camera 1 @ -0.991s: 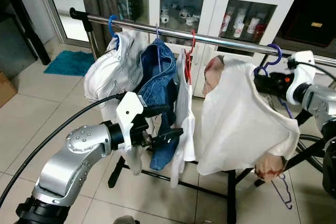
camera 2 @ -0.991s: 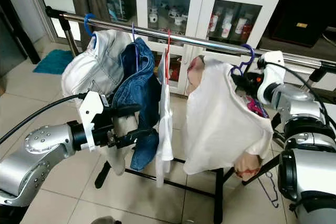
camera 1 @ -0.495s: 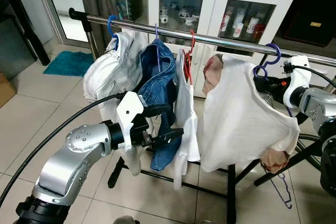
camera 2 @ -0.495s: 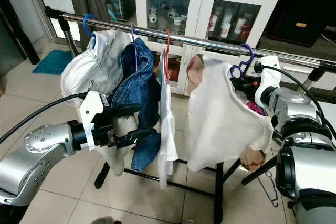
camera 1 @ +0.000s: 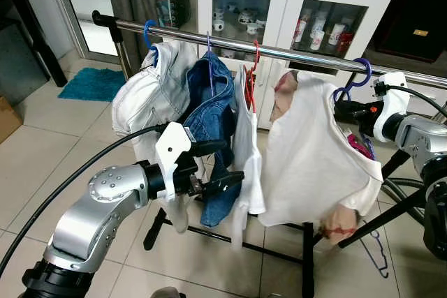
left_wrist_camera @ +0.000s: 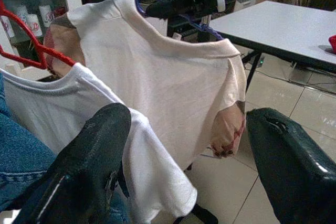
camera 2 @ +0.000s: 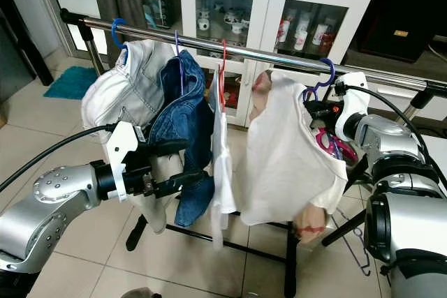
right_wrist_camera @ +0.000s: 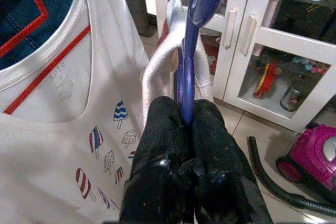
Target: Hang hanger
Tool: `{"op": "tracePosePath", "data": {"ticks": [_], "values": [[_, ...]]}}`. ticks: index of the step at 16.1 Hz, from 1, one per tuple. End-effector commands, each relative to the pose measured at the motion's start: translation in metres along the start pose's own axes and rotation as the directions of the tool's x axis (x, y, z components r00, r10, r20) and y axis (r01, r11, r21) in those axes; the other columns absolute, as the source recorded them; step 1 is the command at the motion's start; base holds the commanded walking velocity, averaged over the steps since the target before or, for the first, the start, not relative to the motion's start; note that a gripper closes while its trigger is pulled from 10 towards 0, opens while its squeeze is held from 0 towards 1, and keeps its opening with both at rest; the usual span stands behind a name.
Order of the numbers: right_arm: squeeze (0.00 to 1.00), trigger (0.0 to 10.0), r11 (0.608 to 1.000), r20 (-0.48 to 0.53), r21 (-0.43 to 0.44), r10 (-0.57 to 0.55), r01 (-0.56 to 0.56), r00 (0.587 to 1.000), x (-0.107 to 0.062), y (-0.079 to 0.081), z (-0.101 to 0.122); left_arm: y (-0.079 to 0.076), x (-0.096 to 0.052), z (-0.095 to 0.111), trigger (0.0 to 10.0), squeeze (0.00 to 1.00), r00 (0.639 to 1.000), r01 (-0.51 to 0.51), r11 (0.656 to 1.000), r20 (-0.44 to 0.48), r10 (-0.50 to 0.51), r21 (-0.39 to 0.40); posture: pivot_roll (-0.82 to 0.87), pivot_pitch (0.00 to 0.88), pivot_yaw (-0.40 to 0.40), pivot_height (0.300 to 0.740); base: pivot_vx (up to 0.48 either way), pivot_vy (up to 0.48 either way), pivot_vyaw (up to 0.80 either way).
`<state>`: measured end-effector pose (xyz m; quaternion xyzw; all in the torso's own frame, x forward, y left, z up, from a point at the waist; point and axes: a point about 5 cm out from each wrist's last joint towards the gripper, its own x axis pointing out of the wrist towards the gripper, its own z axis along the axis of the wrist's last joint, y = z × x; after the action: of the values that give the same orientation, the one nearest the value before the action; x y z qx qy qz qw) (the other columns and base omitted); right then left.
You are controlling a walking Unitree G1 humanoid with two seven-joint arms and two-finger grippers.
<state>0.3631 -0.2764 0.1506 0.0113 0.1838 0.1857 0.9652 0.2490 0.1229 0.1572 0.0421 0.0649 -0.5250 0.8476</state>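
**Hanger at the rail, hook already over it**

Right claw (camera 2: 312, 111) is clamped on the neck of the purple hanger (camera 1: 361, 73), hook over the rail (camera 1: 293, 52). A white shirt (camera 1: 314, 158) drapes from it, right of the red hanger (camera 1: 253, 68). Load looks light and floppy; the wire is likely springy and slick, so the neck is the sound hold. Left claw (camera 1: 223, 165) hangs spread and empty below the rail by the jeans (camera 1: 213, 109).
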Motion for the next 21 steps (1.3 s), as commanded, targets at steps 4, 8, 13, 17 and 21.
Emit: {"op": "tracePosePath", "data": {"ticks": [4,8,13,17,21], "values": [[0.00,0.0,1.000,0.029,0.018,0.021,-0.022,0.999,0.004,0.004,0.004,0.002,0.003,0.003,10.0,0.00,1.000,0.010,1.000,0.002,-0.010,0.014,0.06,0.000,-0.025,0.740,0.000,0.000,0.00],[0.96,10.0,0.999,0.025,0.005,0.044,-0.044,0.999,0.008,0.010,0.004,0.001,0.003,0.003,10.0,0.00,1.000,0.014,1.000,0.001,-0.014,0.017,0.06,0.000,-0.025,0.740,0.000,0.000,0.00],[0.00,10.0,1.000,0.022,-0.008,0.019,-0.019,1.000,0.014,0.015,0.004,0.000,0.003,0.002,10.0,0.00,1.000,0.017,1.000,-0.001,-0.017,0.019,0.06,0.000,-0.028,0.740,0.000,0.000,0.00],[0.00,9.9,1.000,0.048,0.016,0.009,-0.010,0.999,0.016,0.016,0.009,0.001,0.003,0.002,10.0,0.00,1.000,0.015,1.000,0.000,-0.015,0.018,0.06,0.000,-0.028,0.740,0.000,0.000,0.00],[0.00,0.0,0.999,0.064,0.032,-0.005,0.003,0.998,0.016,0.016,0.011,0.001,0.003,0.002,10.0,0.00,1.000,0.013,1.000,-0.001,-0.013,0.020,0.06,0.000,-0.030,0.740,0.000,0.000,0.00]]}}
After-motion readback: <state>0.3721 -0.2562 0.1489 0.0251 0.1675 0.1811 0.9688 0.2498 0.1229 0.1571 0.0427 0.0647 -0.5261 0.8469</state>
